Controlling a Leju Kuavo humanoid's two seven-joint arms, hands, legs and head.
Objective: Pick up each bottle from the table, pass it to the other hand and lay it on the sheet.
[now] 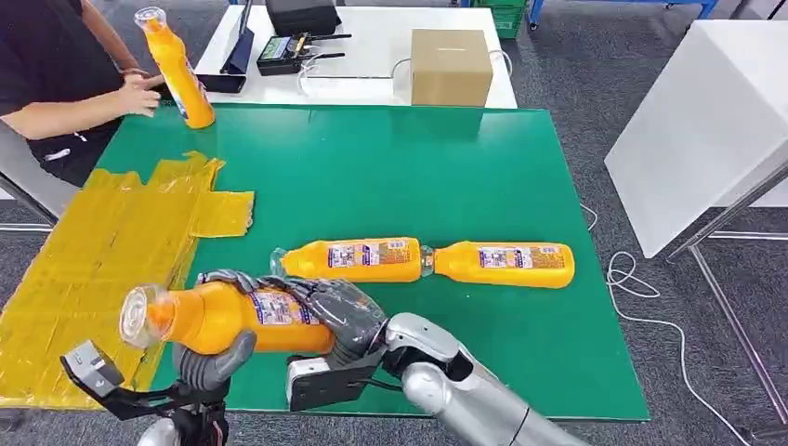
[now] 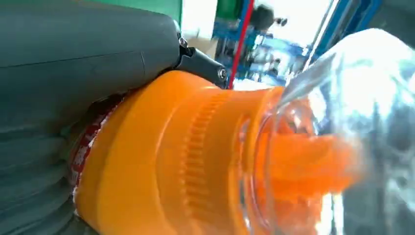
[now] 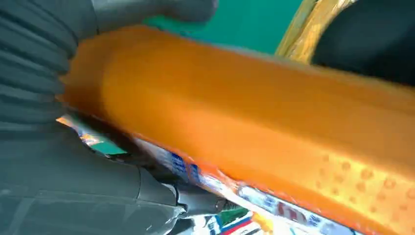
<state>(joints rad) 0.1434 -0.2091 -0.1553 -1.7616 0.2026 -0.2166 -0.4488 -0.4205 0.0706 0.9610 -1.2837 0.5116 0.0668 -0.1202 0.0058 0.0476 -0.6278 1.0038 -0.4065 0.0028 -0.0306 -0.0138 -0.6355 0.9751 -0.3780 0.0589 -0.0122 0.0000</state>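
Observation:
An orange bottle (image 1: pixel 218 316) with a clear cap is held lying sideways above the table's near-left corner, cap toward the yellow sheet (image 1: pixel 102 251). My right hand (image 1: pixel 334 311) is open alongside its labelled body, letting go. My left hand (image 1: pixel 216 360) grips it from below, nearer the neck. In the left wrist view the bottle's shoulder (image 2: pixel 195 161) sits against the grey thumb. In the right wrist view the orange body (image 3: pixel 274 132) lies across the hand. Two more orange bottles (image 1: pixel 351 259) (image 1: pixel 504 264) lie end to end on the green table (image 1: pixel 390 167).
A person at the far left has their hands near another orange bottle (image 1: pixel 177 70) standing upright at the table's back corner. Behind stands a white table with a cardboard box (image 1: pixel 452 67) and black devices. A white table (image 1: pixel 706 111) stands at the right, with cable on the floor.

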